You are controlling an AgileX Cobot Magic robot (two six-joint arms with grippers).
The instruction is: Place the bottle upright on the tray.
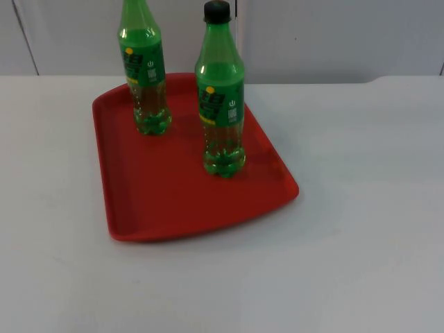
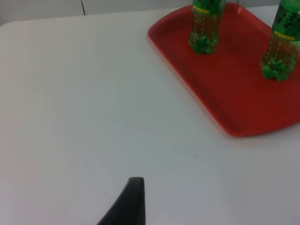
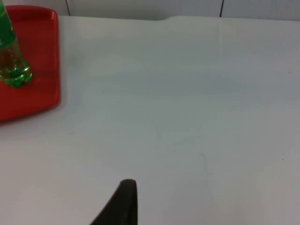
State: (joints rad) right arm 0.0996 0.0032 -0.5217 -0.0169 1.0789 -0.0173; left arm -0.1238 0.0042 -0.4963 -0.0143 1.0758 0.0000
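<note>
Two green soda bottles stand upright on the red tray [image 1: 159, 201]. One bottle [image 1: 146, 76] is at the tray's back left. The other bottle [image 1: 222, 104], with a black cap, stands nearer the tray's right edge. Both bottles [image 2: 204, 28] [image 2: 281, 47] and the tray [image 2: 234, 103] appear in the left wrist view. My left gripper [image 2: 131, 201] waits over bare table, well off the tray's left side. My right gripper [image 3: 123, 201] waits over bare table to the tray's right, well apart from the tray [image 3: 37, 56] and the bottle [image 3: 11, 61].
The white table [image 1: 361, 229] stretches wide to the right of the tray and in front of it. The grey partition wall [image 1: 333, 35] closes off the back just behind the tray.
</note>
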